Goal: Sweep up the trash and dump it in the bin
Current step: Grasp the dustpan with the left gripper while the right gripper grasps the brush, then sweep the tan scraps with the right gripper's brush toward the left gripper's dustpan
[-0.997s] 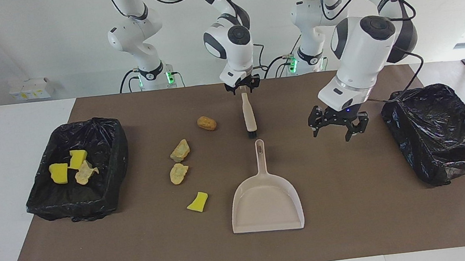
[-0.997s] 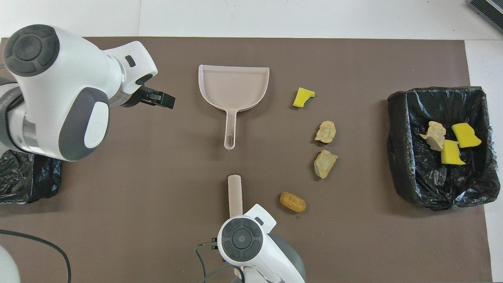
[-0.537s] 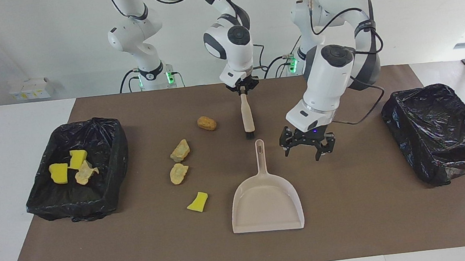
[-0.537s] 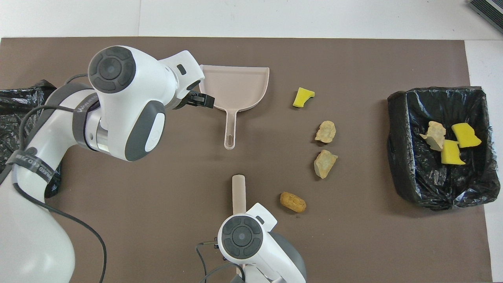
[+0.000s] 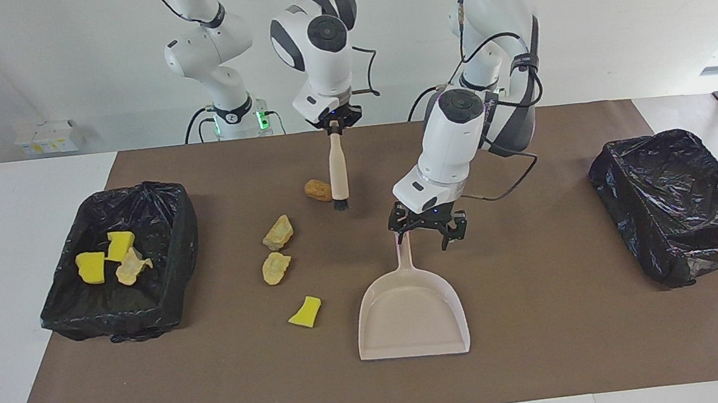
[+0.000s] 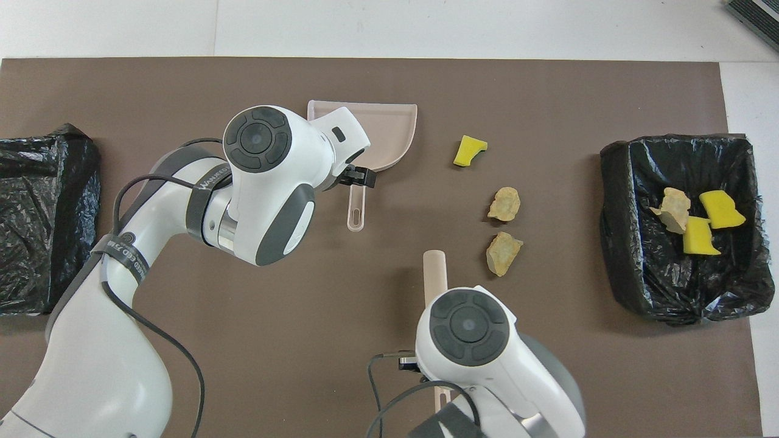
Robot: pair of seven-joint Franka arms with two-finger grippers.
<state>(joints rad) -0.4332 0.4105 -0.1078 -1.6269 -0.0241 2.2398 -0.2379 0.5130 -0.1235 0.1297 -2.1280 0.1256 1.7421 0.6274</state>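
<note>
Dustpan [image 5: 410, 309] mid-table, four scraps [image 5: 277, 233] beside it (three in bin [image 5: 162, 202])

smooth beige plastic dustpan [image 5: 410, 309], glossy crinkled black bin liner [image 5: 680, 208], matt brown mat [image 5: 544, 315].

four scraps [image 5: 274, 232] on mat, three [image 5: 106, 258] in bin [image 5: 159, 209]

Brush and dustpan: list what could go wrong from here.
1. The right tool holds the brush by its handle, bristles beside the orange lump; a stroke may knock that lump away from the dustpan.
2. The left tool is open over the dustpan handle; closing off-centre may shift or tilt the pan.
3. The yellow sponge lies apart from the two tan lumps, so one sweep may miss it.
</note>
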